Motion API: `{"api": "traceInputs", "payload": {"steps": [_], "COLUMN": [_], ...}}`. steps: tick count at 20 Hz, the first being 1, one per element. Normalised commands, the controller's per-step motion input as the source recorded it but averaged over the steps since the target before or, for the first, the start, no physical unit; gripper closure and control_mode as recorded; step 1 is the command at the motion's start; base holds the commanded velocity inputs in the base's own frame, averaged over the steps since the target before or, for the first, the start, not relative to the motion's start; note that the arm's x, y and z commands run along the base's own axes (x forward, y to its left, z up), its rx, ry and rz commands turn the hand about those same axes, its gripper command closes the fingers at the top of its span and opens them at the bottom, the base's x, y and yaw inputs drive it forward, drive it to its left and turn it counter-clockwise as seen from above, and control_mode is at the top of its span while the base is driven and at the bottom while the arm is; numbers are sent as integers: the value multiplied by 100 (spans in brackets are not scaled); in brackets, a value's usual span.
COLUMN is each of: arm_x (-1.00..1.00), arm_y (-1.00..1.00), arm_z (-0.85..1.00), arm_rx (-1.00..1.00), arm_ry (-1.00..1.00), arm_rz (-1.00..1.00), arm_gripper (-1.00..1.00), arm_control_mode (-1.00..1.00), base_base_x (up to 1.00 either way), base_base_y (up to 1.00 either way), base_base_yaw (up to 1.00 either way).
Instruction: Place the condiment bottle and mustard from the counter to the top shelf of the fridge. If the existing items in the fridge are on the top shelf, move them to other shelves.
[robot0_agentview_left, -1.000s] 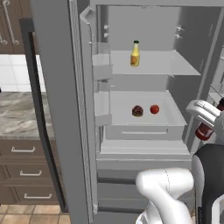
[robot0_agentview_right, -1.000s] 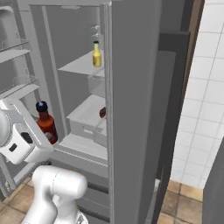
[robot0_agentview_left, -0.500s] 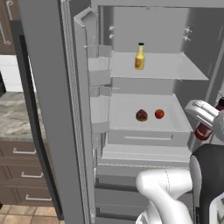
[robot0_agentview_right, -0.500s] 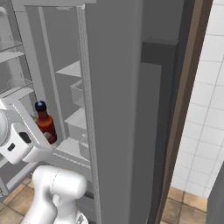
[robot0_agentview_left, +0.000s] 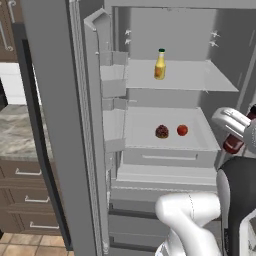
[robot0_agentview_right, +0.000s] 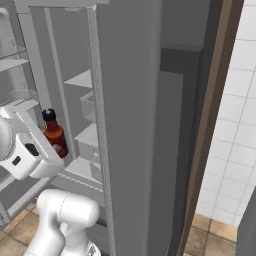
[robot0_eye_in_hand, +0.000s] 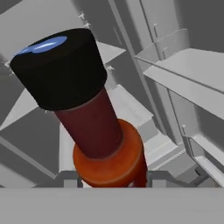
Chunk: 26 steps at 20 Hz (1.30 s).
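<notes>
We judge the carry of the condiment bottle toward the fridge to be the step in hand: the mustard already stands upright on the top shelf, and the two existing items, the dark maroon bumpy one and the red one, lie side by side on the shelf below, so nothing seems left to clear from the top. The gripper is closed on the upper body of the bottle, which stands upright in it, cap up, to the right of the open compartment and lower than the top shelf. In the hand view we see the fingers flanking the bottle's body just below its shoulder, though how firmly the pads bear on it is hard to tell because they sit at the very edge of the picture. The next move, as we read it, calls for raising the bottle above the level of the top shelf, bringing it in over the front lip beside the mustard without knocking it, and setting it down upright before letting go.
</notes>
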Motion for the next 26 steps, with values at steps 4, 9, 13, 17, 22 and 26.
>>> {"api": "traceInputs", "payload": {"steps": [4, 9, 13, 17, 22, 26], "arm_x": [69, 48, 0, 2, 9, 47], "arm_y": [-4, -21, -25, 4, 36, 2], "arm_z": [64, 51, 10, 9, 17, 22], "arm_rx": [-9, -8, -3, -3, -10, 0], "arm_ry": [-3, -4, -9, -22, -14, 15], "arm_rz": [0, 6, 6, 0, 0, 0], "arm_gripper": [100, 100, 100, 100, 100, 100], "arm_control_mode": [-100, -100, -100, -100, -100, -100], "base_base_x": [0, 0, 0, 0, 0, 0], "base_base_y": [0, 0, 0, 0, 0, 0], "base_base_yaw": [0, 0, 0, 0, 0, 0]}}
